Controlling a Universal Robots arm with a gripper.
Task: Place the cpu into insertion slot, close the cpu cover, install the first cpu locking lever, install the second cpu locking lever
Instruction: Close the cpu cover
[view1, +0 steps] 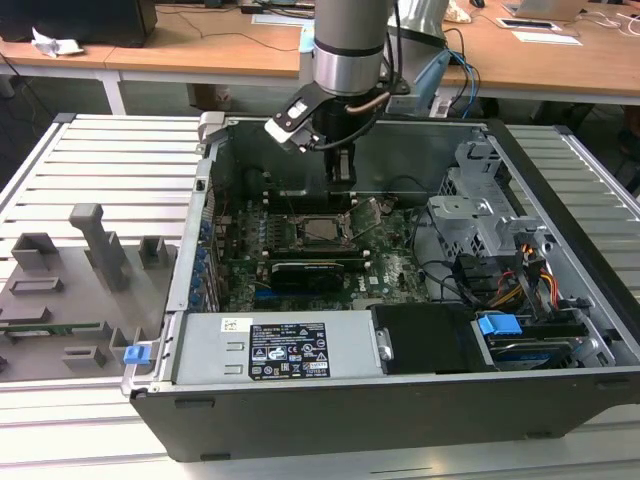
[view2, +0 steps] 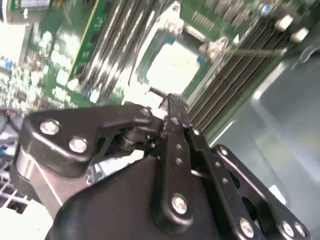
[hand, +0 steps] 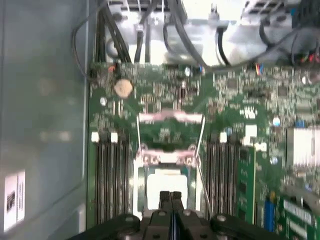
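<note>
Slatted metal table (view1: 100, 160) under an open computer case (view1: 560, 300). You have the cpu (hand: 162, 187) lying pale in the insertion slot (view1: 293, 230) — directly beneath your gripper (hand: 170, 195). Just beyond the fingertips, the cpu cover (hand: 170, 118) stands flipped open. Fingers pressed together — nothing held.

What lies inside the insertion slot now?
The pale cpu lies inside the insertion slot. In the first wrist view the shut gripper covers one edge; anything beneath the cpu is hidden.

One cpu (view2: 174, 67), one insertion slot (hand: 140, 192)
</note>
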